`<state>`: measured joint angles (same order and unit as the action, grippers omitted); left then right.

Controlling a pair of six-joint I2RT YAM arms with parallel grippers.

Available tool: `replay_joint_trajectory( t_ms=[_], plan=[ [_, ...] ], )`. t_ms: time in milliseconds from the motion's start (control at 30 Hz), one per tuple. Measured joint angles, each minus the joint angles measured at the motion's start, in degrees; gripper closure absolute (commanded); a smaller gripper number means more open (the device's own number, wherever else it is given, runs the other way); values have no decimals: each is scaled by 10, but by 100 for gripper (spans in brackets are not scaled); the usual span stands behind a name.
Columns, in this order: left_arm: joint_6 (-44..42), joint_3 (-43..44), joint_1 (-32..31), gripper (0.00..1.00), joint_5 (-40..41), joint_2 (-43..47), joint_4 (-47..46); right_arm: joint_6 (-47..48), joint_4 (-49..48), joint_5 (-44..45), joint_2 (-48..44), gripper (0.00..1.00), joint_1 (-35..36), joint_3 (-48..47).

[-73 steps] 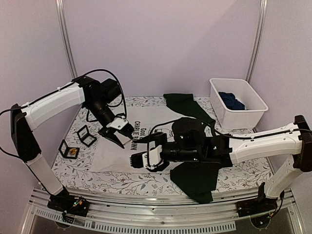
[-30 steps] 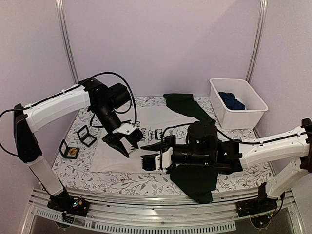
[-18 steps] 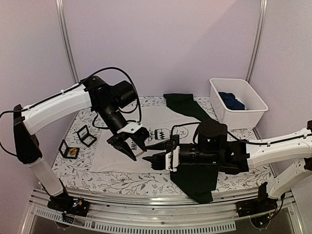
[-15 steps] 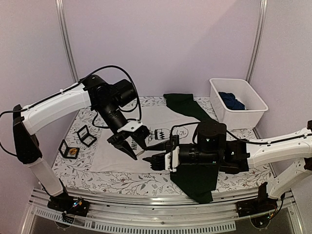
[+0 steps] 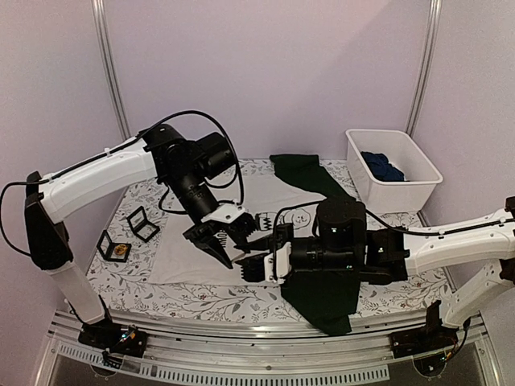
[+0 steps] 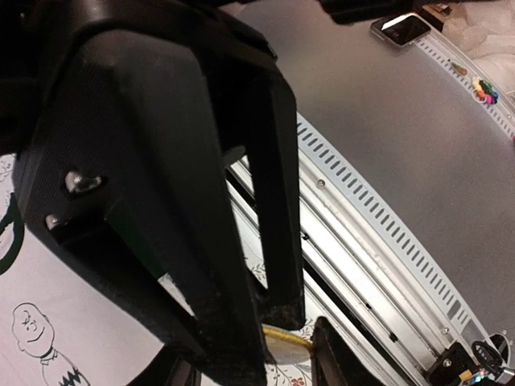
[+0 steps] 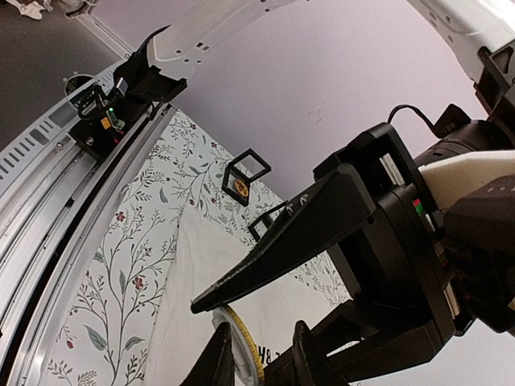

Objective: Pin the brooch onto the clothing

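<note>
The round brooch (image 6: 291,347), white-faced with a gold rim, hangs above the white T-shirt (image 5: 257,197). My left gripper (image 5: 228,244) appears shut on it edge to edge, one finger (image 7: 282,249) on its top. In the right wrist view the brooch (image 7: 235,347) stands between the jaws of my right gripper (image 7: 264,362), which is open around it. One right finger (image 6: 331,358) touches the rim. My right gripper (image 5: 248,261) points left, tip to tip with the left. The shirt's cartoon print (image 6: 32,330) lies below. The brooch is just a small pale sliver in the top view.
Two small black display boxes sit left of the shirt, one (image 5: 143,223) empty, one (image 5: 113,248) holding a gold piece. A white bin (image 5: 418,193) with a dark blue garment (image 5: 382,167) stands at the back right. A dark sleeve (image 5: 322,301) lies under the right arm. A metal rail (image 5: 241,354) runs along the near edge.
My left gripper has moved right and up over the shirt. My right gripper drew back to the right, and their tips have closed in until they meet.
</note>
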<state>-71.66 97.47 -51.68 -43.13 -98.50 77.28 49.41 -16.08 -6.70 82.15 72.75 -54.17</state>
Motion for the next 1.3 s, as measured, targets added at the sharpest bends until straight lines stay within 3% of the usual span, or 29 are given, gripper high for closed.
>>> replay_joint_trajectory(
  t_ms=[267, 467, 700, 800, 933, 1133, 1200, 1233, 1300],
  plan=[
    [1, 14, -12, 75, 24, -11, 0, 6, 53, 10, 13, 86, 0, -22],
    [2, 19, -15, 75, 34, -15, 1, 6, 73, 16, 15, 99, 0, -25],
    [3, 19, -14, 77, 53, -19, 10, 6, 86, 24, 16, 100, 0, -25],
    [8, 19, -14, 73, 60, -19, 9, -6, 88, 28, 16, 97, -3, -25],
    [39, -10, 6, 63, 64, -12, -7, -59, 91, 27, 15, 87, -18, -23],
    [154, -92, 106, 36, 91, 34, -92, -219, 107, 31, -16, 70, -79, -9],
    [203, -123, 143, 28, 113, 61, -143, -286, 116, 32, -31, 55, -112, -9],
    [222, -139, 158, 25, 125, 73, -166, -321, 124, 33, -38, 38, -131, -9],
    [257, -174, 183, 21, 157, 97, -208, -394, 154, 52, -40, 18, -162, -18]
  ],
)
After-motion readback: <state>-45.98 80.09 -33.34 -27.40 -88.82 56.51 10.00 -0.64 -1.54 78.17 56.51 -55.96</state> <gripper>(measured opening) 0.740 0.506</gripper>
